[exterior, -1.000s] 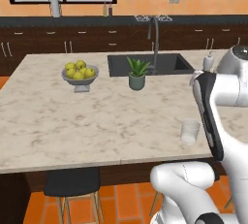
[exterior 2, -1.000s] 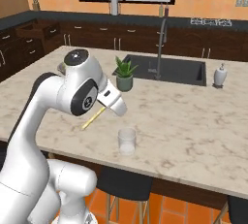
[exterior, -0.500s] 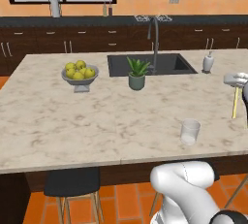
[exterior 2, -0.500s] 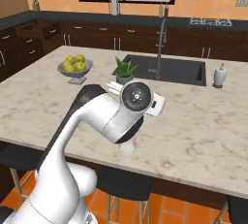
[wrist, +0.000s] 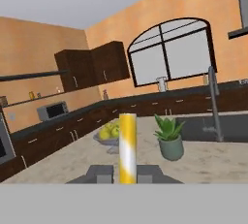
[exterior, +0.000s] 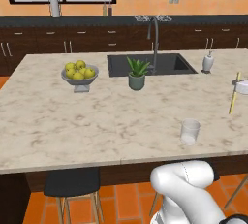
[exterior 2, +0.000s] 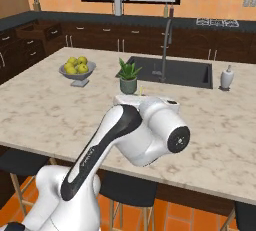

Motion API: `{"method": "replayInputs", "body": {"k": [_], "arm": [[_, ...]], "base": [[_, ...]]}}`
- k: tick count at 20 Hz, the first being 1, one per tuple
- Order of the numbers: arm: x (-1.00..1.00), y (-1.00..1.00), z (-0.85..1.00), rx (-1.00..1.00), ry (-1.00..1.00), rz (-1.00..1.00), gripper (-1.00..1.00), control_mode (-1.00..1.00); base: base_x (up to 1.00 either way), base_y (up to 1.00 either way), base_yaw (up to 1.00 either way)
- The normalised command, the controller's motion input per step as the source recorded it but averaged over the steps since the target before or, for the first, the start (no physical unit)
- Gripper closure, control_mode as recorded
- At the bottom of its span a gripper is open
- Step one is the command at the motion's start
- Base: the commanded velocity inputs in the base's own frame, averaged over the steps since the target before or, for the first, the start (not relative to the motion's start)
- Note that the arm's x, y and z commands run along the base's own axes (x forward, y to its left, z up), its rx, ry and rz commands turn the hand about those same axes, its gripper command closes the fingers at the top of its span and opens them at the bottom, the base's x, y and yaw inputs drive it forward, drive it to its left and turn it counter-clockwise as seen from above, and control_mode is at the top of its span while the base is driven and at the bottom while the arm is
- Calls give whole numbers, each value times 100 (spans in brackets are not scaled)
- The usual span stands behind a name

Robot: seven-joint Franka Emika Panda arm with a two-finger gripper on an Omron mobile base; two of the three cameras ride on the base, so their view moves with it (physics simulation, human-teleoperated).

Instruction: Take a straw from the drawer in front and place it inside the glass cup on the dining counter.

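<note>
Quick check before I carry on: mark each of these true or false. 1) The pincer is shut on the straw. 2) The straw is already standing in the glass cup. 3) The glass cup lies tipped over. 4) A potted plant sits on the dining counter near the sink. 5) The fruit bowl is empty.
1) The pincer is shut on the straw: true.
2) The straw is already in the glass cup: false; it is held in the air off to the cup's right in the left base view.
3) The glass cup is tipped over: false; it stands upright on the dining counter.
4) A potted plant sits near the sink: true.
5) The fruit bowl is empty: false; it holds yellow-green fruit.
</note>
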Motion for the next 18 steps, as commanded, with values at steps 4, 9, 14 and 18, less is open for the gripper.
{"method": "replayInputs", "body": {"k": [4,9,14,18], "arm": [[11,68,10,-1,-13,16,100,-100],[36,36,0,-3,-3,13,100,-100],[20,10,0,0,0,13,100,-100],[21,10,-5,0,0,11,100,-100]], "base": [[0,0,0],[0,0,0],[0,0,0],[0,0,0]]}}
